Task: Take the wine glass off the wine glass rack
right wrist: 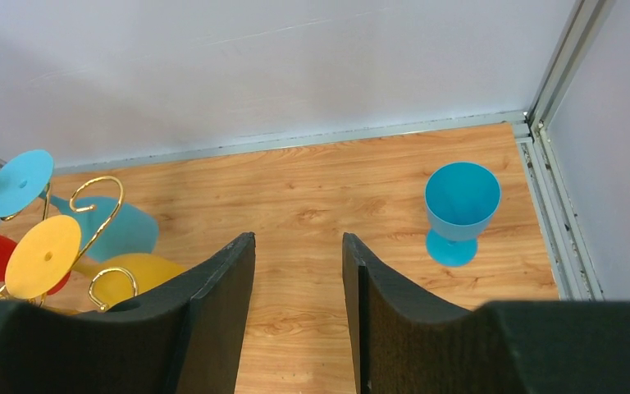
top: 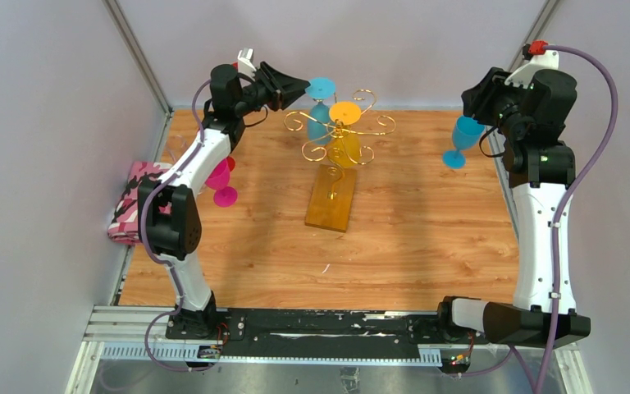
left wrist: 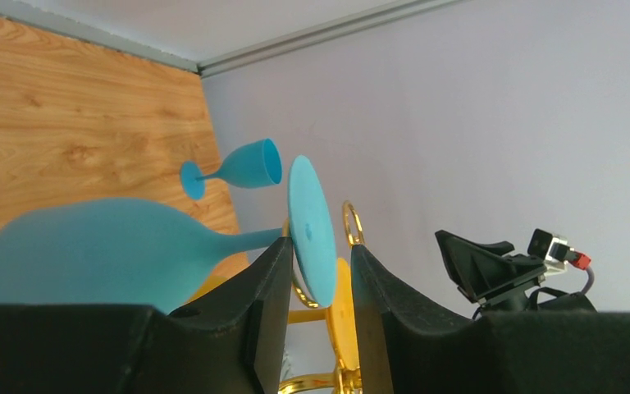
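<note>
Top cam sat high over the near edge, looking down on the table (top: 426, 246). Left wrist cam was tight on the wine glass rack (top: 332, 201), facing right. Right wrist cam faced the back wall (right wrist: 295, 66) from farther off. All three shared the rack.

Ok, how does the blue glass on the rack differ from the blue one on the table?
The rack glass hangs foot-up in the wine glass rack; the table glass stands upright. The rack glass's foot sits between the left claw fingers; the table glass stands clear of the right claw. The rack glass looks paler. Both are stemmed and blue.
</note>
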You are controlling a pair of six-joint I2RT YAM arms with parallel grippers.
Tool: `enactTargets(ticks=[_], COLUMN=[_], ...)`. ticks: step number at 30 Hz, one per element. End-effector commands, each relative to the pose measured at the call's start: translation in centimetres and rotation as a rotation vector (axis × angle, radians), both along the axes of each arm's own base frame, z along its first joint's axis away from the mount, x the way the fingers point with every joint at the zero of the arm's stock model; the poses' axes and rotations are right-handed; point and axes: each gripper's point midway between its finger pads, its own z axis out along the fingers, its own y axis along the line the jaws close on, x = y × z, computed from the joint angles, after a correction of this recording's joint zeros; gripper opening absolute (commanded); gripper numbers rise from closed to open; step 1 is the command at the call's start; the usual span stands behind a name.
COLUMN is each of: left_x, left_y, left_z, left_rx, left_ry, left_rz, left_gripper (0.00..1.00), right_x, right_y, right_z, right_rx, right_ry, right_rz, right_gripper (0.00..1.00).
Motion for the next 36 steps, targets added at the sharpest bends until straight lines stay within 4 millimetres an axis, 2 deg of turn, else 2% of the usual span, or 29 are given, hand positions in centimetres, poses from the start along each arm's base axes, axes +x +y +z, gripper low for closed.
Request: enactTargets(ticks=[1,8,18,30,36], left_x=[-0.9,-1.3,-1.3,-1.1,-0.6], left_y=[-1.1,-1.9,-2.0,-2.2,-2.2], left_z=[3.0,2.7,0.3,-0.2,-1.0], left_rx=[-0.022,-0.024,-0.005,0.000,0.008], left_ry=[-0.059,-0.049,-0.007,-0.003,0.003], left_rz=[-0.042,-0.064,-0.080,-0.085,-0.079], left_gripper=[0.37,0.32,0.26,0.26,0.30], right_x=[-0.4,-0.3,-0.4,-0.8,-0.8], right_y=[0.9,0.9,1.0,1.2,1.4], right_z=[0.7,0.8,0.7,1.1,1.1], right_rx=[0.009,0.008,0.006,0.013,0.016], right_ry=[-0.030,-0.035,-0.040,-0.068,-0.074], right_rz=[0.028,0.029,0.037,0.045,0.054], right_gripper=[0.48,0.48,0.48,0.48,0.48])
